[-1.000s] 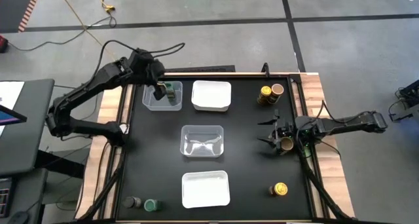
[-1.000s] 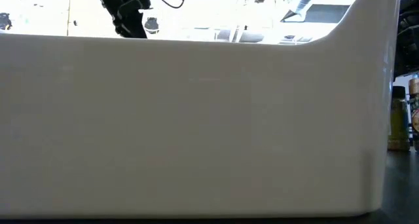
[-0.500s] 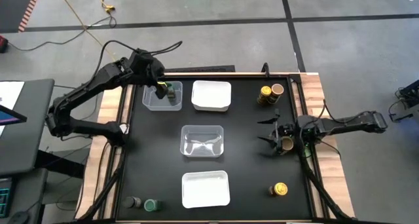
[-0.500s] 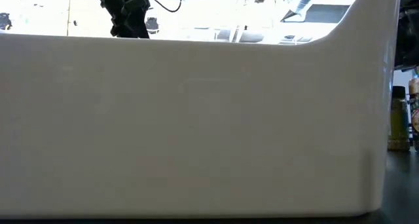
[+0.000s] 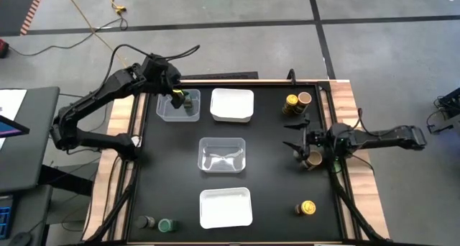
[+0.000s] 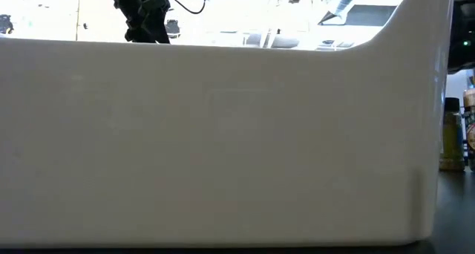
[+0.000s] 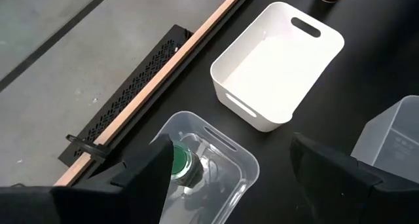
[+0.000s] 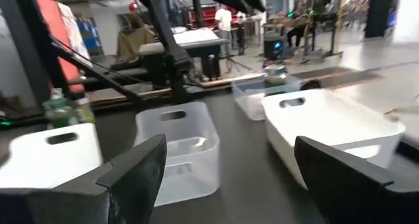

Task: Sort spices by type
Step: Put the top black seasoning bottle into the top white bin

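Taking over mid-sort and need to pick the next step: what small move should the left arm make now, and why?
Probably move the left gripper away from above the clear tray. Its fingers stand open, and the green-lidded jar already sits inside that tray, so the drop looks done. A second green-lidded jar waits at the table's near left corner. The right gripper hovers open by a tan-lidded jar.

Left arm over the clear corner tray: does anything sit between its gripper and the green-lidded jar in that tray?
Nothing visible does. The left gripper hangs open above the clear tray, and the green-lidded jar stands inside it under the tray's open top, well below the fingers.
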`<act>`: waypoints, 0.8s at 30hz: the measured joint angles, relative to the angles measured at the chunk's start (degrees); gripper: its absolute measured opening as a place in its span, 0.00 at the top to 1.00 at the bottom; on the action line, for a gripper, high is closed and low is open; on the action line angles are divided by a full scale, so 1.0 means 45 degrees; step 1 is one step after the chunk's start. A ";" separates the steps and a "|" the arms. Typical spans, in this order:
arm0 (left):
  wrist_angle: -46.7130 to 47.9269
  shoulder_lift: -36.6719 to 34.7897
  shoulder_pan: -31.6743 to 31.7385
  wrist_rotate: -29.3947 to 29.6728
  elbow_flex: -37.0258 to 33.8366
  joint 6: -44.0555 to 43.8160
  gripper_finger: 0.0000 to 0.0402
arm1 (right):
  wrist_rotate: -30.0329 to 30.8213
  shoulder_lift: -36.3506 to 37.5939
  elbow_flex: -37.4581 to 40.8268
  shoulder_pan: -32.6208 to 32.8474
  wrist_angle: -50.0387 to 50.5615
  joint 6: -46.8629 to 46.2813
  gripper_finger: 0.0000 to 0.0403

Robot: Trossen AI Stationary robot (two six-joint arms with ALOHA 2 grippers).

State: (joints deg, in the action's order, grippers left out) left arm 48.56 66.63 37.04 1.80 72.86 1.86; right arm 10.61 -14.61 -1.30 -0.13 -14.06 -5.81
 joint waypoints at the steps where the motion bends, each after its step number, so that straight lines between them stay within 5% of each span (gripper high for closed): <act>1: 0.0000 0.0000 0.0000 0.0000 0.0000 0.0020 0.28 | 0.0021 0.0005 0.0000 -0.0155 -0.0045 0.0174 0.10; 9: -0.0159 -0.0073 -0.0133 -0.1094 -0.0157 0.2132 0.28 | 0.2714 -0.0004 -0.0620 -0.0934 -0.0692 0.1470 0.10; 14: -0.1580 -0.0740 -0.0155 -0.1422 -0.1810 0.2124 0.28 | 0.3724 -0.0681 -0.2242 -0.0742 0.0181 0.2266 0.10; 24: -0.4370 -0.3192 -0.0165 -0.1662 -0.5715 0.2187 0.28 | 0.4998 -0.5247 -0.7949 -0.0027 0.5478 -0.0538 0.17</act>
State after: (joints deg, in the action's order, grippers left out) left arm 28.89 52.27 36.29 -5.68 47.14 11.71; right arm 33.10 -38.23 -37.07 -0.25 10.59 -8.23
